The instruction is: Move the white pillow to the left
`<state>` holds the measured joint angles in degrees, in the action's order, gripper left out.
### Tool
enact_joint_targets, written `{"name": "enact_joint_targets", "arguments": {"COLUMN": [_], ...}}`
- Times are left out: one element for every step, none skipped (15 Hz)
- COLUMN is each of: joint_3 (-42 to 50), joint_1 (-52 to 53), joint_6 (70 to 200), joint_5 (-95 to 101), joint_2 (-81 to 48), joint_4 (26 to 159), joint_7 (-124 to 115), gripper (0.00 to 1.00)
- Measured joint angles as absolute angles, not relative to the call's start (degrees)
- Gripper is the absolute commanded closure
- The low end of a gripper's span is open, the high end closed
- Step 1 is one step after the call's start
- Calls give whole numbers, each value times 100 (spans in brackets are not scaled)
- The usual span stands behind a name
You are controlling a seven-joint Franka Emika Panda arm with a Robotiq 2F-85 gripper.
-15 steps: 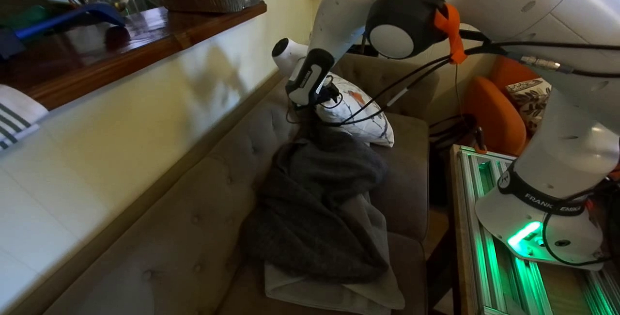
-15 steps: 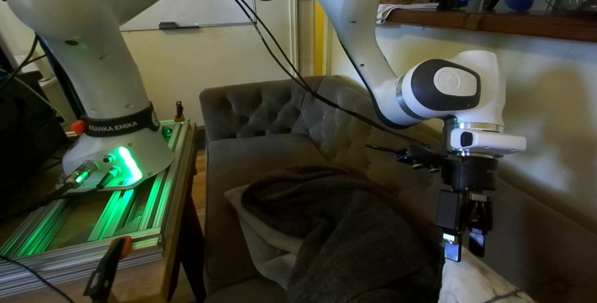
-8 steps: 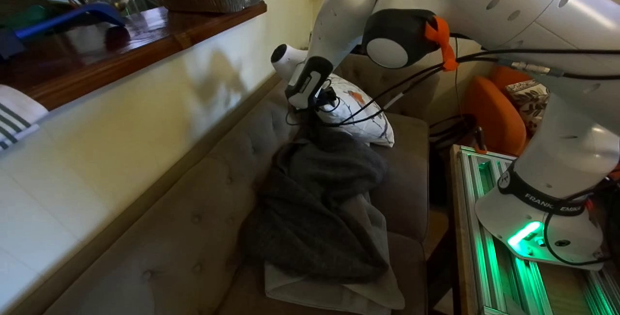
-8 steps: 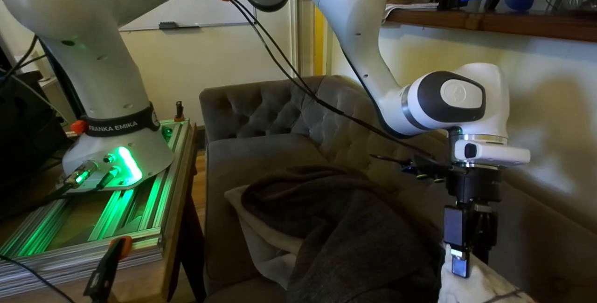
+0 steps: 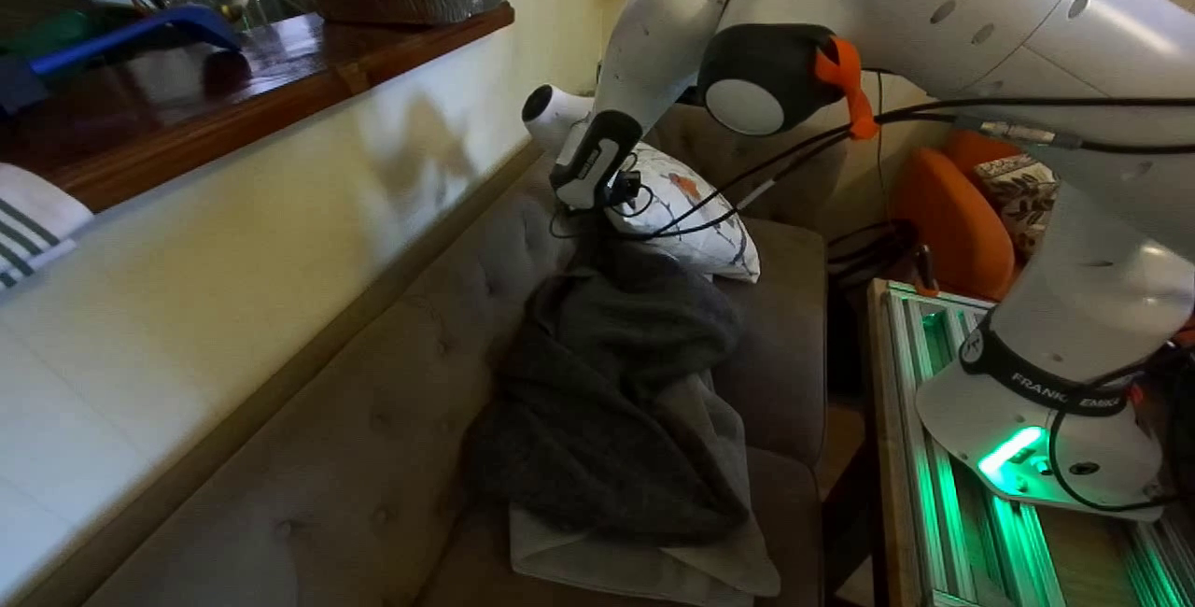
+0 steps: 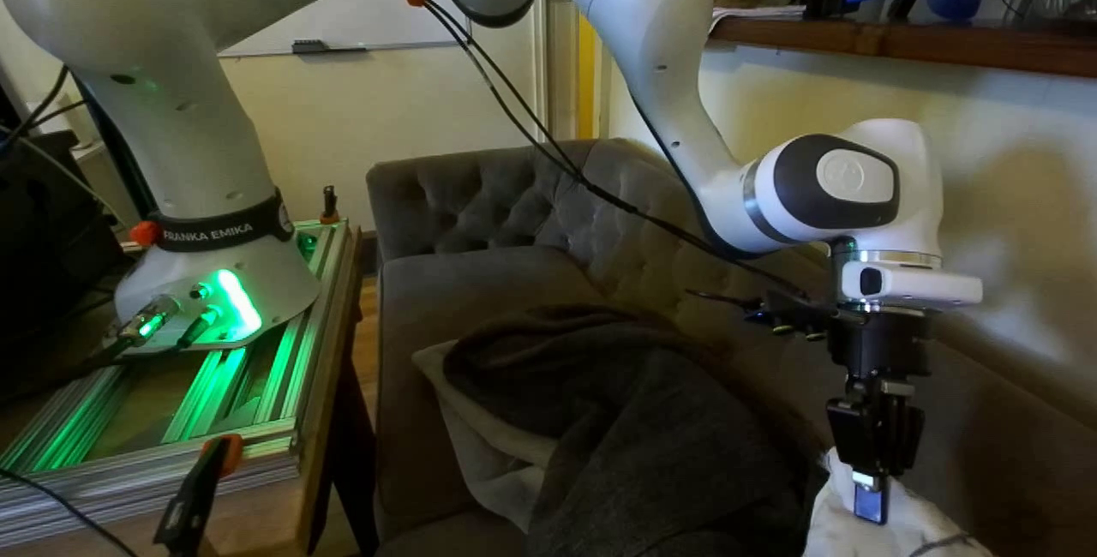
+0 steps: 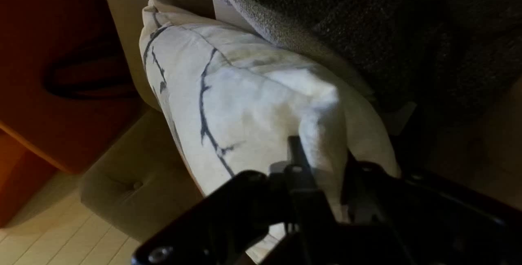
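The white pillow (image 5: 691, 205), printed with dark twigs and an orange patch, leans near the far end of the sofa in an exterior view. Only its upper corner (image 6: 830, 512) shows at the bottom of an exterior view. My gripper (image 6: 872, 497) points down at a slant there, its fingertips at that corner. In the wrist view a bunched fold of the pillow (image 7: 244, 102) rises between the two fingers, and my gripper (image 7: 321, 146) is shut on it. In an exterior view the wrist and cables hide the fingertips.
A dark grey blanket (image 5: 607, 402) lies heaped on the sofa beside the pillow, over a light cloth (image 5: 644, 570). The tufted sofa back (image 5: 373, 420) runs along the wall under a wooden counter (image 5: 280, 93). An orange chair (image 5: 952, 215) stands beyond.
My gripper has come down onto the pillow's upper corner. Its fingers, apart a second ago, have drawn together around the fabric. The pillow's corner has bunched up slightly; the blanket has stayed put.
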<state>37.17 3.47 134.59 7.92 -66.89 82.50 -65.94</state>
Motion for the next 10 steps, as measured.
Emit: {"name": "enact_joint_targets", "arguments": {"joint_3": [3717,3713,3706,3688,3663,3628,3590,3543,3492,3436], "joint_1": [330,306,273,234,197,162,142,131,130,129], "joint_6": [13459,13459,13459,13459,13459,13459,13459,13460,13462,13477], "joint_5": [792,792,792,791,787,782,771,769,769,769], "joint_2": [-6686,-6679,-6667,-6647,-6606,-6532,-6428,-6288,-6120,-5931], "joint_4": [8249,8249,8249,8252,8272,8319,8398,8506,8642,8801], "joint_7": [-6594,-6594,-6594,-6594,-6594,-6594,-6594,-6594,-6594,-6592], "gripper": [100,98,98,99,98,98,98,98,98,98]}}
